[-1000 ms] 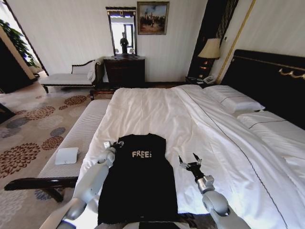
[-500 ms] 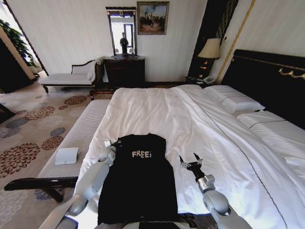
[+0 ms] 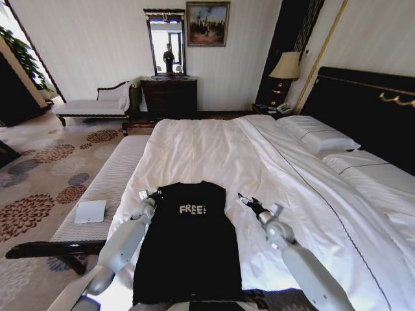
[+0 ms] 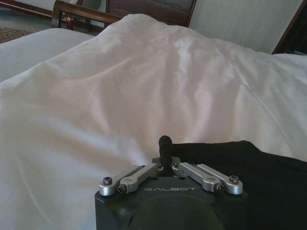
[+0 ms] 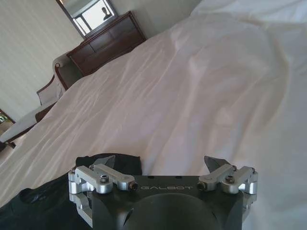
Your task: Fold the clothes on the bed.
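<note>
My landmark is the black T-shirt, which lies flat on the white duvet of the bed, at the end of the bed nearest me, its collar pointing away from me and its white "FREE!" print readable across the chest. My left gripper sits at the shirt's upper left corner, by the shoulder on my left side, low against the bedding. In my left wrist view that gripper has its jaws pressed together into a single dark tip, right where the shirt's black edge meets the white cover; I cannot tell whether any cloth is caught between them. My right gripper is just beside the shirt's other shoulder, on my right side, hovering over bare duvet near the black fabric. In my right wrist view that gripper has its jaws spread wide with nothing between them, and the shirt's dark corner lies under one finger while white bedding stretches beyond. The shirt is sleeveless, so it reads as a long dark rectangle running from the collar down toward me. Left of the shirt, past the mattress edge, a pale upholstered bench runs alongside the bed with a small white pad on it. Far beyond the collar stand a dark dresser and mirror against the wall.
</note>
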`<state>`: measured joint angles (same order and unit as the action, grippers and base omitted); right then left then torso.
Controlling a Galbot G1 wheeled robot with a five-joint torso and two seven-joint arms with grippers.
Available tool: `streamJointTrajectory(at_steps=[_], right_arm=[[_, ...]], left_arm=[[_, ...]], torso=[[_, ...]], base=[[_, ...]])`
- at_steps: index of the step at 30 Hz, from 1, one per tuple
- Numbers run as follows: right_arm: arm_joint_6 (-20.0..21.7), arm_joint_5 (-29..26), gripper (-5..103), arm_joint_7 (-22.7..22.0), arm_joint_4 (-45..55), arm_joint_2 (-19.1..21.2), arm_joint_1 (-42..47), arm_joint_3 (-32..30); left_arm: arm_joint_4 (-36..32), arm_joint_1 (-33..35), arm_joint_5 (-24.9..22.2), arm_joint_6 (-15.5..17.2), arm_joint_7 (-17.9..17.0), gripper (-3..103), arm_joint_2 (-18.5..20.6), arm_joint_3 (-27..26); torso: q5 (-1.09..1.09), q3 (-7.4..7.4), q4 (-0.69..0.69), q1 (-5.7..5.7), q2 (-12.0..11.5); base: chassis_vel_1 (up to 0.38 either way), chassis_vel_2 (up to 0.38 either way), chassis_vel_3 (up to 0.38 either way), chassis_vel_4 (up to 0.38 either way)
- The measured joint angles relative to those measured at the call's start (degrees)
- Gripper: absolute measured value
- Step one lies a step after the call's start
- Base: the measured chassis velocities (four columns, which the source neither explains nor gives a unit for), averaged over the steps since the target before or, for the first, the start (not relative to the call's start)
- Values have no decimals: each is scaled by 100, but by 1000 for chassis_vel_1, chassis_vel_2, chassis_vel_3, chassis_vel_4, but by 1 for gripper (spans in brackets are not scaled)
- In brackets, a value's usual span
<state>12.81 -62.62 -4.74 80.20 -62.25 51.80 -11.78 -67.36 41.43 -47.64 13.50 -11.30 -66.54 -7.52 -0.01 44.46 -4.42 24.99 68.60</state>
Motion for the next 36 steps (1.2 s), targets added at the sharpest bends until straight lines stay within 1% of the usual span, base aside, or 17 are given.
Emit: streamJointTrajectory(at_steps=[3, 4, 7, 14, 15, 16, 17, 18, 22, 24, 28, 29, 32, 33, 34, 35, 36], right_arm=[[81, -161, 100, 158, -761, -309, -705, 355], [81, -161, 100, 158, -761, -309, -705, 355], [107, -250, 100, 266, -1449, -605, -1161, 461], [212, -289, 100, 383, -1885, -730, -1312, 440], [232, -291, 103, 404, -1903, -739, -1308, 440], [248, -293, 100, 417, -1922, -750, -1303, 441], [263, -293, 100, 429, -1957, -772, -1302, 451], [268, -293, 96, 448, -2008, -803, -1311, 462], [281, -288, 88, 514, -2191, -925, -1373, 485], [281, -279, 88, 535, -2230, -949, -1383, 491], [266, -244, 66, 622, -2363, -1024, -1416, 506], [266, -244, 66, 622, -2363, -1024, -1416, 506], [240, -233, 49, 630, -2400, -1063, -1450, 504], [240, -233, 49, 630, -2400, -1063, -1450, 504], [213, -218, 44, 630, -2422, -1076, -1465, 504], [194, -205, 44, 630, -2442, -1085, -1479, 504], [179, -191, 38, 630, -2459, -1092, -1489, 505]], left_arm=[[-13, 17, -8, 0, -22, 2, 11, 13], [-13, 17, -8, 0, -22, 2, 11, 13], [-5, 7, -7, -1, -35, 2, 1, 64], [5, -3, 0, 1, -48, 2, -4, 86], [9, -6, 0, 3, -48, 2, -2, 86], [16, -11, 1, 5, -48, 2, -1, 86], [28, -15, 2, 5, -48, 2, -1, 86], [38, -17, 4, 6, -48, 2, 0, 86], [60, -13, 6, 6, -43, 2, 6, 84], [75, -9, 10, 6, -39, 2, 6, 84], [134, -3, 28, 6, -19, 2, 1, 84], [134, -3, 28, 6, -19, 2, 1, 84], [189, -24, 47, 5, -4, 2, -30, 83], [189, -24, 47, 5, -4, 2, -30, 83], [204, -33, 52, 4, -2, 2, -41, 83], [215, -39, 57, 2, 1, 2, -52, 83], [225, -48, 60, 1, 5, 2, -66, 85]], torso=[[1, 0, 3, 0, 0], [1, 0, 3, 0, 0], [1, 0, 2, 1, 0], [0, 0, -1, 0, 0], [0, -1, -1, 0, 0], [0, -1, 0, -1, 0], [0, -1, -1, -1, 0], [0, -1, -1, -1, 0], [0, -1, -1, -1, 0], [0, -2, -1, -1, 0], [0, -1, -1, -1, 0], [0, -1, -1, -1, 0], [1, -1, 0, -1, 1], [1, -1, 0, -1, 1], [1, -1, 0, -1, 0], [2, -1, 0, -1, 0], [2, -1, 1, -1, 0]], base=[[0, 0, 0, 0], [0, 0, 0, 0], [0, 0, 0, 0], [0, 0, 0, 0], [0, 0, 0, 0], [0, 0, 0, 0], [0, 0, 0, 0], [0, 0, 0, 0], [0, 0, 0, 0], [0, 0, 0, 0], [0, 0, 0, 0], [0, 0, 0, 0], [0, 0, 0, 0], [0, 0, 0, 0], [0, 0, 0, 0], [0, 0, 0, 0], [0, 0, 0, 0]])
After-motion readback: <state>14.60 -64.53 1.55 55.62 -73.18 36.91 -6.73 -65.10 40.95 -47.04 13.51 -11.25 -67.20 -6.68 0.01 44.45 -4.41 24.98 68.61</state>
